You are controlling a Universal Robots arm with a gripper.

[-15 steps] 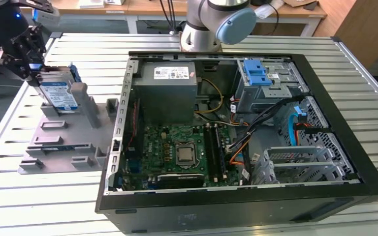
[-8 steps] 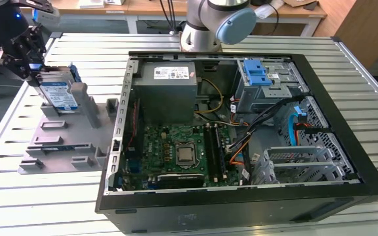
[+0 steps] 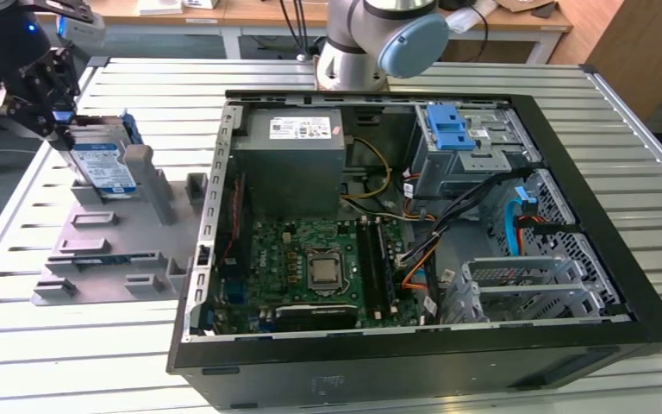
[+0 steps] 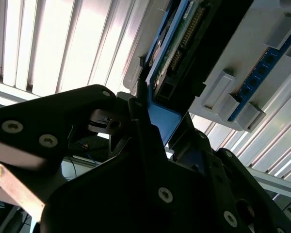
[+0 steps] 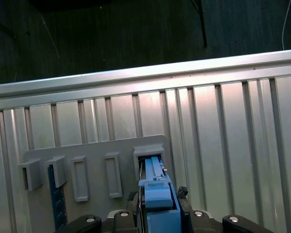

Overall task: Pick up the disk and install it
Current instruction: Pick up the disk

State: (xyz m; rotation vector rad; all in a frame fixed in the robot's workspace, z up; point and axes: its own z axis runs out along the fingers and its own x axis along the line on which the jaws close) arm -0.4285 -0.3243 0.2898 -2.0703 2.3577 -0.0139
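Pick-up step. gripper (image 3: 62,119) sits at the top edge of the disk (image 3: 99,166), at the exterior view's left, well apart from the open computer case (image 3: 423,349).

In both wrist views the fingers (image 5: 181,192) look clamped on the disk's blue carrier (image 5: 158,196), one on each side of it. No gap is visible between pad and plastic.

The disk stands on edge, slightly tilted, with its lower part seated in a slot of the grey holder (image 3: 113,237) on the slatted worktop (image 3: 66,345).

To do it well, I judge: lift straight along the slot line with no twist, so the carrier does not bind on the slot walls. Keep the grip centred, since the carrier plastic likely flexes.

Disk look: silver body, blue-and-white label facing the exterior camera, blue frame round the edges. The second wrist view shows its circuit-board side and connector (image 4: 179,48).
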